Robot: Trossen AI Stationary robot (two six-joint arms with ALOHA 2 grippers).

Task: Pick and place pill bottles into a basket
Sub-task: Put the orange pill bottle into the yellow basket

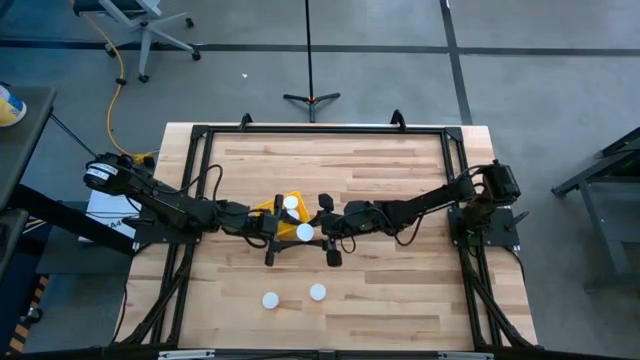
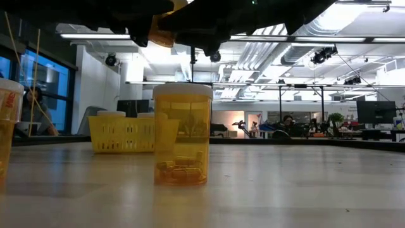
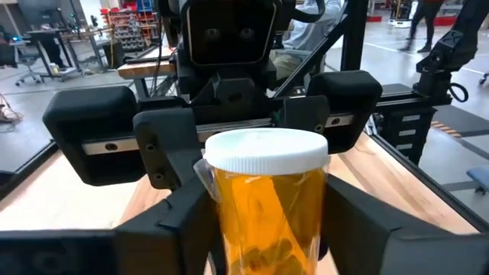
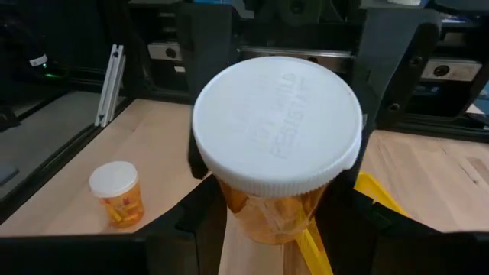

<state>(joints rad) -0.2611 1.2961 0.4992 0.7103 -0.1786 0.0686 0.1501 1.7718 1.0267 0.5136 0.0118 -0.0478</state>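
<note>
Orange with a white cap, one pill bottle (image 1: pixel 304 233) is held above the middle of the table, just beside the yellow basket (image 1: pixel 270 207). The right gripper holds it, and the left gripper (image 1: pixel 272 237) has its fingers beside it, its grip unclear. Two more bottles (image 1: pixel 270 300) stand near the front edge.

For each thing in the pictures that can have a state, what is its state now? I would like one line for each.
left gripper: at the table's middle, fingers beside the held bottle, grip unclear
right gripper: facing the left one, fingers beside the same bottle, holding it
held bottle: between both grippers, cap on
basket: on the table, two capped bottles seen inside
two loose bottles: upright on the table, capped, apart from the grippers
</note>
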